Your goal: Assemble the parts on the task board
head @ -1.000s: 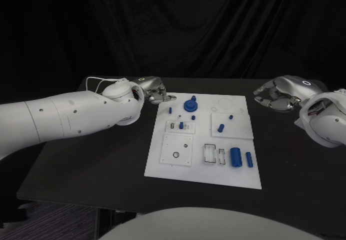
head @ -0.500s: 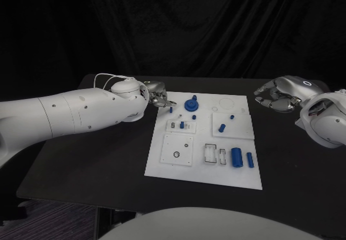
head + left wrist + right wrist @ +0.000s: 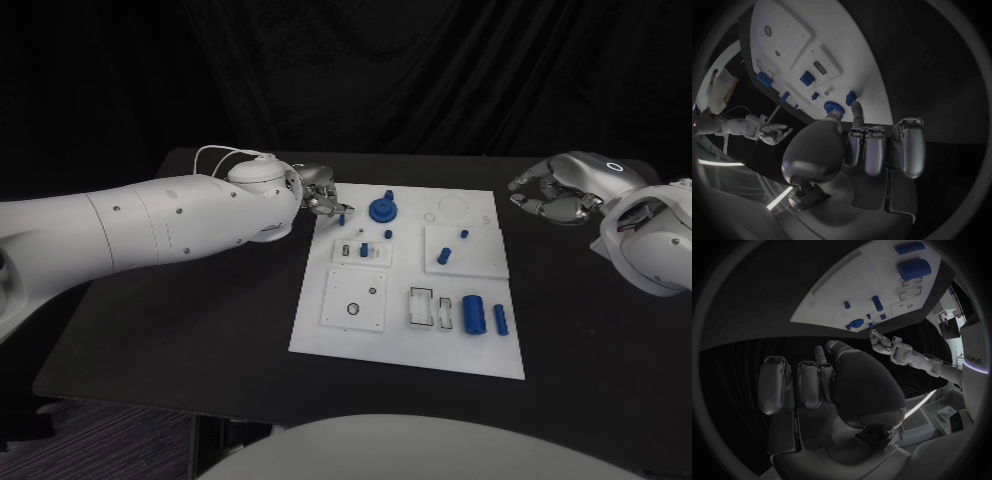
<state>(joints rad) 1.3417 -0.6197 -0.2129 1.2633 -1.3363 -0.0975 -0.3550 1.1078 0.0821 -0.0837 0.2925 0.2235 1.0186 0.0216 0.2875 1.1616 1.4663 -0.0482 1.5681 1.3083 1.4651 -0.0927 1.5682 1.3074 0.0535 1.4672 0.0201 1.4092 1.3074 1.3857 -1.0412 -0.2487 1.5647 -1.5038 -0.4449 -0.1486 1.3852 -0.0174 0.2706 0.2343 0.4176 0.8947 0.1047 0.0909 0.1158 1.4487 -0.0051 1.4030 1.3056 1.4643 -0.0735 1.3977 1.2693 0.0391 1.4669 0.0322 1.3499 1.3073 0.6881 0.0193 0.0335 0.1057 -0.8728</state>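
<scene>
The left arm (image 3: 144, 225) had swung further in over the table's left side across the last second, its wrist rolling so that the left hand (image 3: 320, 195) came closer to the far-left corner of the task board (image 3: 332, 340). The shift was small in the final half second. In the left wrist view the fingers (image 3: 907, 145) were curled together against the thumb with nothing visible between them; the hand hung just off the board's far-left corner, apparently not touching it.

The right hand (image 3: 555, 195) had not moved. It sat off the board's far-right corner, above the table, fingers curled in on themselves, holding nothing that I could make out.

The task board lay in the middle of the table, unshifted. Parts on it were unchanged: the round blue knob (image 3: 381, 211) near the far edge, left of centre; a short peg (image 3: 444, 255) and a smaller one (image 3: 463, 235) on the raised plate toward the far-right corner; two blue cylinders (image 3: 473, 312) lying side by side near the right edge, toward the near corner. A small blue piece (image 3: 340, 220) stood just inside the far-left corner, nearest the left hand.

Judgement: the left hand was closing on that corner piece or the knob; no part had been picked up yet, so assembly was barely started.
</scene>
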